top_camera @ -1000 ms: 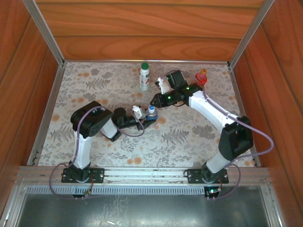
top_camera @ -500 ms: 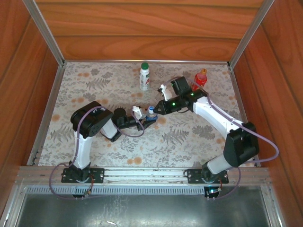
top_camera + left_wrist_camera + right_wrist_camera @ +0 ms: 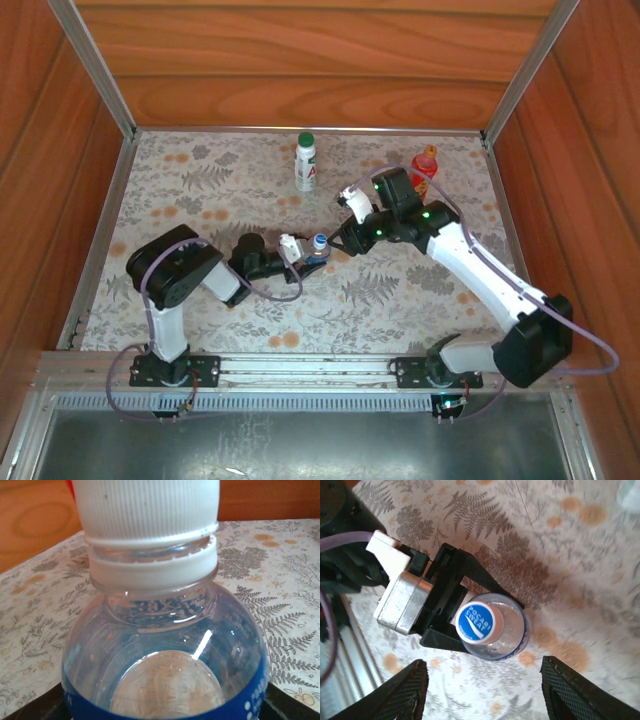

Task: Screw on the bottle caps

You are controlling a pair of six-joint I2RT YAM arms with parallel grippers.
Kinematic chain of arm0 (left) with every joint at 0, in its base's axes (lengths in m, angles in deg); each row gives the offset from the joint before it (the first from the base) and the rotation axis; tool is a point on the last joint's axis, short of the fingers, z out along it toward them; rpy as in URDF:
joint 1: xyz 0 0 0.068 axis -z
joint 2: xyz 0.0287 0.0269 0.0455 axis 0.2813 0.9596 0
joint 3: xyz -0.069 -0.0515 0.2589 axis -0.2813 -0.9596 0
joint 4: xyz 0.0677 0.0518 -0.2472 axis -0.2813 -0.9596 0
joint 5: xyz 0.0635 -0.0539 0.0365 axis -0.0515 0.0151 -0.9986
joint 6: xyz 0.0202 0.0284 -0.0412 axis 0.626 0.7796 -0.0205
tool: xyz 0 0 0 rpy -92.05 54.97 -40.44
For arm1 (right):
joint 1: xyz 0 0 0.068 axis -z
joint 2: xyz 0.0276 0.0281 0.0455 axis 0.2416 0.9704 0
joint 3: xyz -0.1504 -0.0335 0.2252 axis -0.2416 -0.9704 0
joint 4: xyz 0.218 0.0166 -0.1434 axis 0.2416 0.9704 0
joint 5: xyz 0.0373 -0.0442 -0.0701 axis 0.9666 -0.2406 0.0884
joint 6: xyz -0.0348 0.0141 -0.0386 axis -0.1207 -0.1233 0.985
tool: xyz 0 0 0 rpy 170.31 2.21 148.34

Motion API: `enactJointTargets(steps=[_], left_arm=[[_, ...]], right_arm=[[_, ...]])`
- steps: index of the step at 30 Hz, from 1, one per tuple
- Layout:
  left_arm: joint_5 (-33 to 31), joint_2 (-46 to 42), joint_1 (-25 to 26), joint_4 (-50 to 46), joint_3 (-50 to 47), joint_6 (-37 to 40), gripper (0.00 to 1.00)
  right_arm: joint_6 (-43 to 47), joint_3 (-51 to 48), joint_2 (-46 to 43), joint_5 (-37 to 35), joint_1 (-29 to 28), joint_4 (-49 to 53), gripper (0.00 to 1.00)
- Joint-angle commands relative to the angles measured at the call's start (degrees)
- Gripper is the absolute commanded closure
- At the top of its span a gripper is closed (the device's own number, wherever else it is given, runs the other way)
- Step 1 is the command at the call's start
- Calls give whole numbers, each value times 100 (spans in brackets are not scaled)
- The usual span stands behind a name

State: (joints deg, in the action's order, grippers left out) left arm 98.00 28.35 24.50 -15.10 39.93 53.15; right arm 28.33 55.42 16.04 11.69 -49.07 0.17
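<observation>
My right gripper [image 3: 485,700] has just let go, jaws wide, above the blue cap [image 3: 476,622], now seated on the clear bottle [image 3: 165,645] mid-table (left gripper [image 3: 310,256] clamps it), but this one still needs screwing down

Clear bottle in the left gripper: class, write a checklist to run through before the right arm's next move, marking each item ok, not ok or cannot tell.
1. Grip: the left gripper clamps the clear bottle upright: ok.
2. Placement: the blue cap sits on the bottle's neck: ok.
3. Tightness: cap screwed fully home: not ok; a strip of bare neck shows beneath it in the left wrist view.
4. Clearance: the right gripper is open and apart from the cap: ok.
5. Others: the white bottle and the red bottle stand upright and capped: ok.
</observation>
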Motion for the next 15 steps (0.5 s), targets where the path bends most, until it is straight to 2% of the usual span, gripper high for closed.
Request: enactJointTargets(steps=[1, 4, 7, 10, 15], left_arm=[[-481, -417, 294, -1070, 7, 1094, 39], [-615, -674, 449, -1409, -21, 1508, 39], [-290, -928, 460, -1504, -101, 1545, 39], [-94, -1142, 474, -1611, -144, 1533, 39], [-27, -1280, 525, -1736, -162, 1606, 39]], right_arm=[[1707, 89, -284, -618, -374, 273, 33], [3063, 187, -406, -837, -813, 653, 33], [4174, 215, -451, -1026, -1144, 1066, 34], [4695, 331, -352, -1085, -1303, 1452, 37], [4908, 534, -39, -1530, -1531, 1666, 41]])
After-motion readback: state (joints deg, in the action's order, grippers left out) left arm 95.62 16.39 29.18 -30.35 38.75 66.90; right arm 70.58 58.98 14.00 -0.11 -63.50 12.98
